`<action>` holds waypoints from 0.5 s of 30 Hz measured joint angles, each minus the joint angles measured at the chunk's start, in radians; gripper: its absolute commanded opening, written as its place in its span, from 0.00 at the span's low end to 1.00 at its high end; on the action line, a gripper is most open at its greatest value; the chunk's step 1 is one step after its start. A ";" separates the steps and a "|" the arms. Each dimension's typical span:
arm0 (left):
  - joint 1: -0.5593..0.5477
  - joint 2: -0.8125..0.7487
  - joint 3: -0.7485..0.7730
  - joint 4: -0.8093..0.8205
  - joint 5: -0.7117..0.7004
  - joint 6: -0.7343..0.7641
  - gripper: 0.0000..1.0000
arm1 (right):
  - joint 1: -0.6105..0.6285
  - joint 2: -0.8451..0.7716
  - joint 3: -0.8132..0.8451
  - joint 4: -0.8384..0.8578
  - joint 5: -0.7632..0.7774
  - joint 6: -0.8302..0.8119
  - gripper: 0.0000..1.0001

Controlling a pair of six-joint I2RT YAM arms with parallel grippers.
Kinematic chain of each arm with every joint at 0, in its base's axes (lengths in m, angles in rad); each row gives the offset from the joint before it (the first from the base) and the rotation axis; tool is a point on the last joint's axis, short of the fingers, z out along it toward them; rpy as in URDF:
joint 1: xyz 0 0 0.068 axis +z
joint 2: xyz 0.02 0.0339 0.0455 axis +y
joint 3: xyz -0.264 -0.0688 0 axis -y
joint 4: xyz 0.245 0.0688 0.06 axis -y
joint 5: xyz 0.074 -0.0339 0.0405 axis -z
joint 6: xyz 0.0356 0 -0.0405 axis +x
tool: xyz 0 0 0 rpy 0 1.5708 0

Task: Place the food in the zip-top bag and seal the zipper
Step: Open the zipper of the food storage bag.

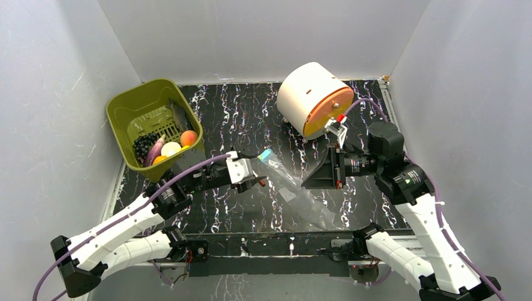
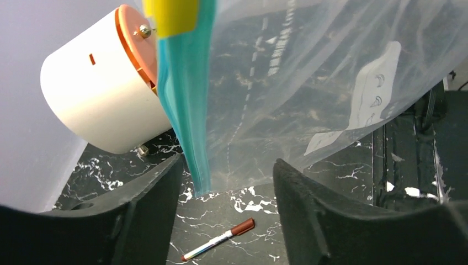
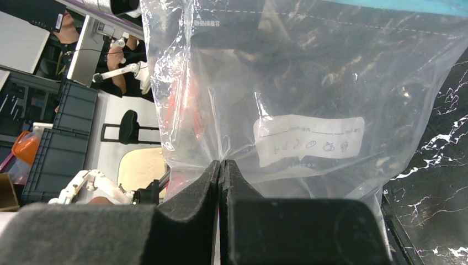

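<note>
The right gripper [image 3: 221,165] pinches the zip-top bag [image 1: 300,191] tight. The left gripper [image 2: 226,165] is half open by the zipper [image 2: 185,94]. The food [image 1: 164,149] is in the basket [image 1: 125,103], so opening the bag probably comes next.

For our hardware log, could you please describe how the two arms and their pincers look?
The left arm and right arm have white shells, black joints and a purple cable each. The left pincer and right pincer have broad, matte black fingers.

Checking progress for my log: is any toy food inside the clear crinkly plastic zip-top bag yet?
No, the clear bag looks empty, and the toy foods sit in the olive-green slotted basket.
</note>
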 measured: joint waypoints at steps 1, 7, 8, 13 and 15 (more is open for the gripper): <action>0.000 0.005 0.004 -0.005 0.010 0.001 0.39 | 0.000 -0.001 -0.002 0.001 -0.001 0.000 0.00; 0.000 -0.021 0.050 -0.086 0.073 0.000 0.00 | 0.001 0.020 -0.004 0.000 0.038 -0.014 0.15; 0.000 -0.041 0.047 -0.085 0.072 -0.021 0.00 | 0.001 0.035 -0.004 0.000 0.070 -0.024 0.27; 0.000 -0.112 -0.018 -0.071 -0.008 -0.216 0.00 | 0.002 0.147 0.068 -0.052 0.419 -0.019 0.74; 0.000 -0.101 -0.018 -0.071 -0.027 -0.250 0.00 | 0.003 0.157 0.122 -0.083 0.517 -0.023 0.78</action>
